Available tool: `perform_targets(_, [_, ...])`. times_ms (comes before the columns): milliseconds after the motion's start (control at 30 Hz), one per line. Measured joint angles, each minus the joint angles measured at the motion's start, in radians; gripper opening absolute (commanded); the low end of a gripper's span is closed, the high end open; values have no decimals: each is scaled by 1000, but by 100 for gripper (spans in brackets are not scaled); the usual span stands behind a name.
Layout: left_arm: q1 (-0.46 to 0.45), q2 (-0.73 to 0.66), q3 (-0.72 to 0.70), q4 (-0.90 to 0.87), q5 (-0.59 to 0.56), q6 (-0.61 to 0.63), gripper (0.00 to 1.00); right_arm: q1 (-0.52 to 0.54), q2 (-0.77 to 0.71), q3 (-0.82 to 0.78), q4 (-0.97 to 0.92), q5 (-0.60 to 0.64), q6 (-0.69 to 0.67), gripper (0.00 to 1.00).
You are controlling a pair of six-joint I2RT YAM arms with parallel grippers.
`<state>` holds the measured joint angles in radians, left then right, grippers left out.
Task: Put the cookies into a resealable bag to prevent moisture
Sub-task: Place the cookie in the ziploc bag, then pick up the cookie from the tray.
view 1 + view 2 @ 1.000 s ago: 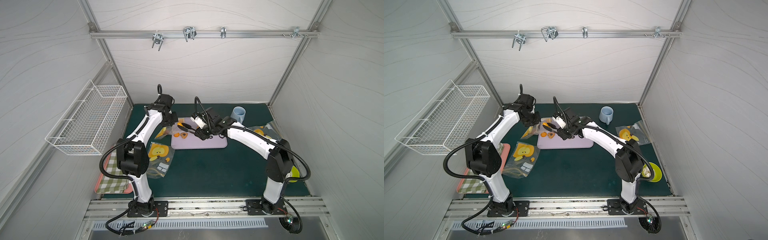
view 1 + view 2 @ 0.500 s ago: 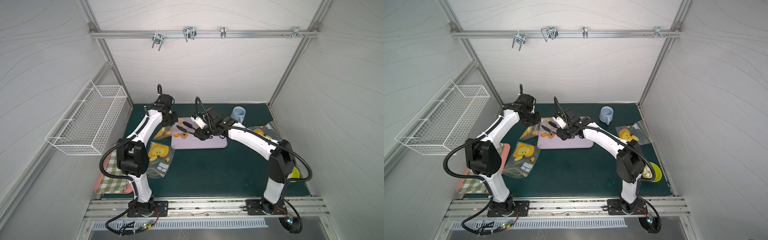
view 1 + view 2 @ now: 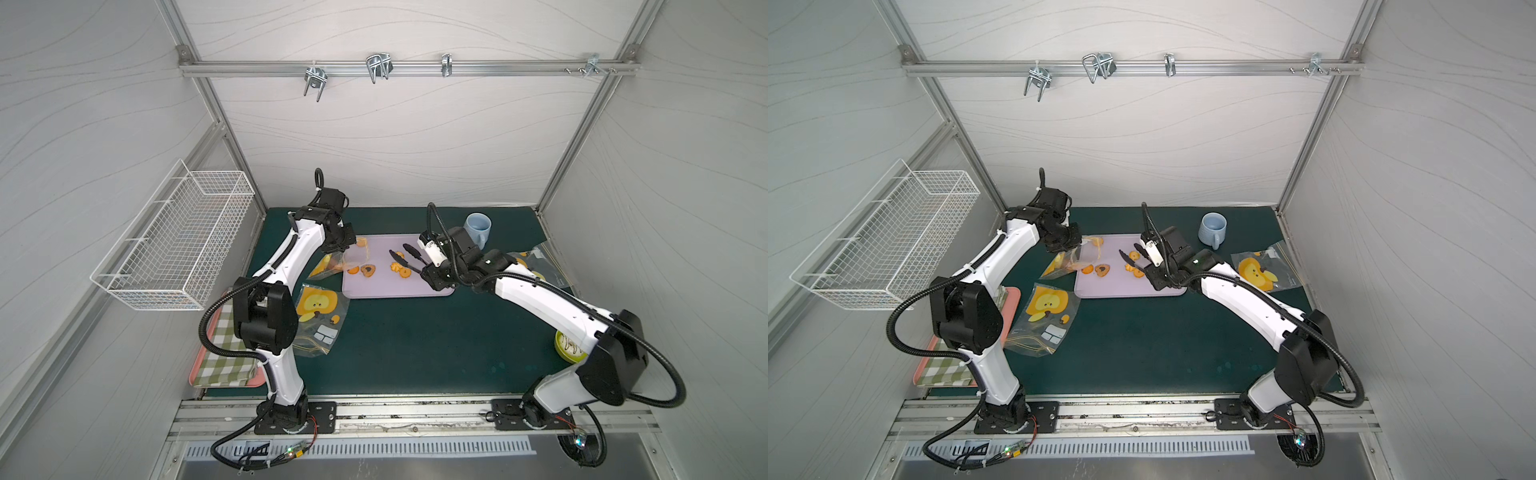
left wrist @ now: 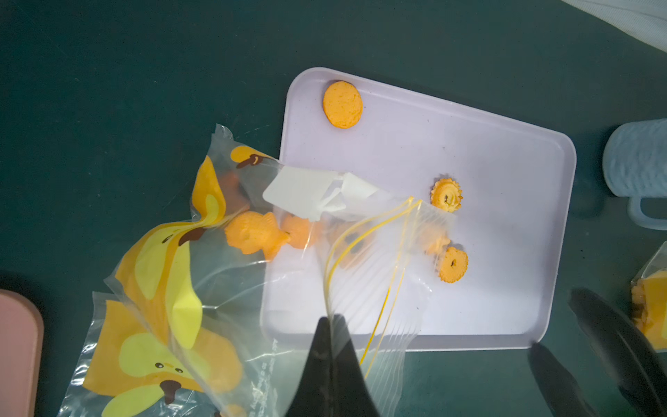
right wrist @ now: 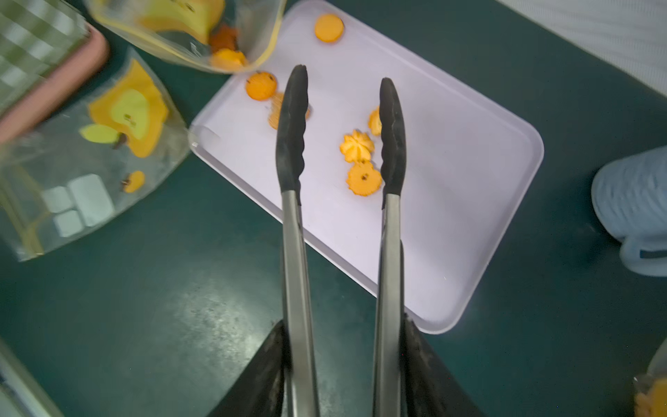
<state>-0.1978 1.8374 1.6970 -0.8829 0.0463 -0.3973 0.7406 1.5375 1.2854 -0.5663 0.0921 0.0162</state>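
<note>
Several orange cookies lie on the lilac tray, among them a flower-shaped one and a round one. My left gripper is shut on the rim of the clear resealable bag. It holds the bag's mouth open over the tray's left end. A few cookies are inside the bag. My right gripper, part open, holds the metal tongs. Their black tips stand apart above the tray, with nothing between them.
A blue mug stands behind the tray's right end. Other printed bags lie at the front left and right. A wire basket hangs on the left wall. A pink tray with checked cloth and a small bowl sit near the arm bases.
My right arm has drawn the tongs to the right, away from the bag's mouth and over the middle of the tray. The left arm and the bag have stayed put.
</note>
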Motion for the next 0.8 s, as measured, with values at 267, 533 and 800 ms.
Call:
perform_targets(267, [2, 0, 0, 0, 0, 0, 0, -2, 103, 0, -55, 35, -1, 51])
perform_targets(533, [2, 0, 0, 0, 0, 0, 0, 0, 149, 4, -64, 49, -8, 52])
perform_targets(800, [2, 0, 0, 1, 0, 0, 0, 13, 192, 29, -83, 73, -26, 51])
